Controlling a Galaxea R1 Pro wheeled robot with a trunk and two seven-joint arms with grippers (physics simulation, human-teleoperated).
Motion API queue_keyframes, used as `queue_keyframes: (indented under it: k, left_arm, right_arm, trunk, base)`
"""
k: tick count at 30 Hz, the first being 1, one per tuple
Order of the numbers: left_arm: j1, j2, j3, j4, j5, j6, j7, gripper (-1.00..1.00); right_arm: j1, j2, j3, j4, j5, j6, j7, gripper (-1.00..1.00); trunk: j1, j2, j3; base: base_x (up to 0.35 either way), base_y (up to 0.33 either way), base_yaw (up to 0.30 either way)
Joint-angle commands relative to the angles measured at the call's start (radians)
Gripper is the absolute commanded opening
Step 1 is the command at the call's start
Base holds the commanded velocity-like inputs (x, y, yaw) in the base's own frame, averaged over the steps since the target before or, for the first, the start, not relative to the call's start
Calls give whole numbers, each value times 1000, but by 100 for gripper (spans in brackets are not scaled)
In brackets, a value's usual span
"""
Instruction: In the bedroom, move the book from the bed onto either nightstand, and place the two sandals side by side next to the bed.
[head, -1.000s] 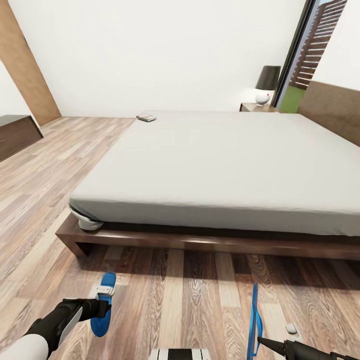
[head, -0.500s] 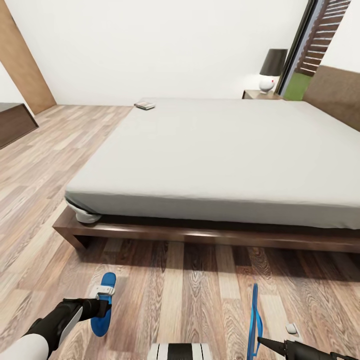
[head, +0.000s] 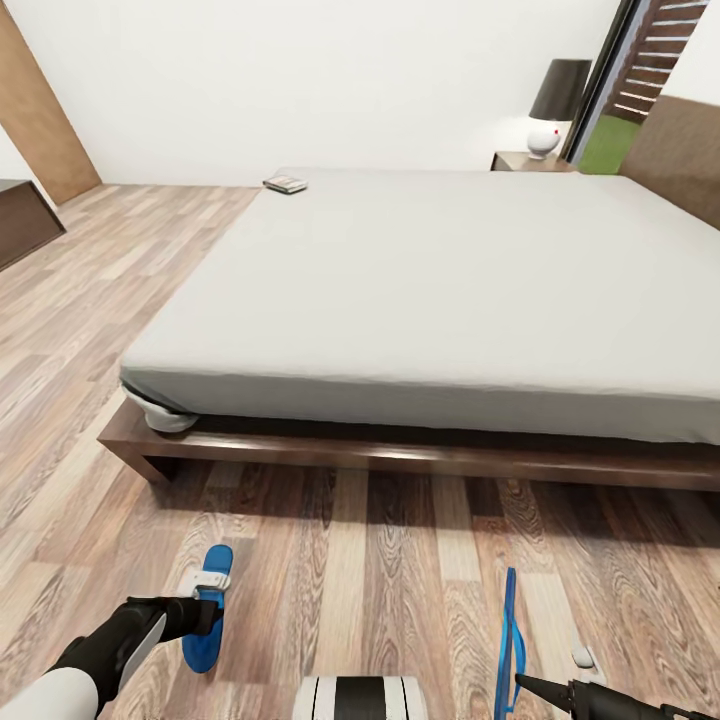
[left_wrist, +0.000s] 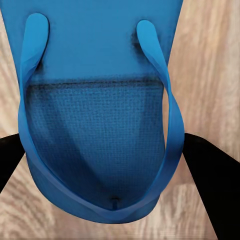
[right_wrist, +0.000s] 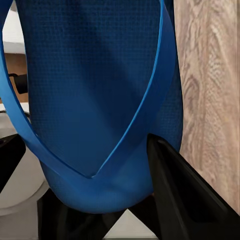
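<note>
The bed (head: 430, 290), a pale grey mattress on a low dark frame, fills the middle of the head view. The book (head: 286, 184) lies on its far left corner. A nightstand (head: 528, 160) with a lamp stands beyond the far side. Low at the left, my left gripper (head: 205, 611) is shut on a blue sandal (head: 211, 606) held flat above the floor; in the left wrist view this sandal (left_wrist: 100, 115) sits between the black fingers (left_wrist: 207, 182). At the bottom right, my right gripper (head: 520, 682) is shut on the other sandal (head: 508, 635), held on edge; the right wrist view shows its sole and straps (right_wrist: 95, 100).
A dark brown bench (head: 22, 222) stands at the left by a tan wooden panel (head: 40, 110). The brown headboard (head: 688, 150) and a window (head: 625, 95) are at the far right. A white object (head: 165, 418) pokes out under the mattress's near left corner. Wood-plank floor (head: 380, 560) lies between me and the bed.
The whole picture has shifted: the bed, book and nightstand sit higher in the view, so the camera has moved. Both arms hold their sandals in the same places in the view.
</note>
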Motion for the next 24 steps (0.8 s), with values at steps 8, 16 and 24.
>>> queue_keyframes:
  k: [8, 16, 24]
  left_arm:
    - [0, 1, -6, -2, 10, 6, 2, -100]
    - [0, 1, -6, -2, 10, 6, 2, -100]
    - [0, 2, -6, -2, 10, 5, 3, -100]
  right_arm:
    - [-1, 0, 7, 3, -9, 8, 3, -100]
    - [-1, -1, 7, 3, -9, 8, 3, -100]
    - [-1, 0, 7, 3, -9, 8, 3, -100]
  trunk:
    - [3, -2, -32]
    - [7, -4, -63]
    - [7, -4, -63]
  base:
    - [0, 0, 0]
    - [0, 0, 0]
    - [9, 6, 0]
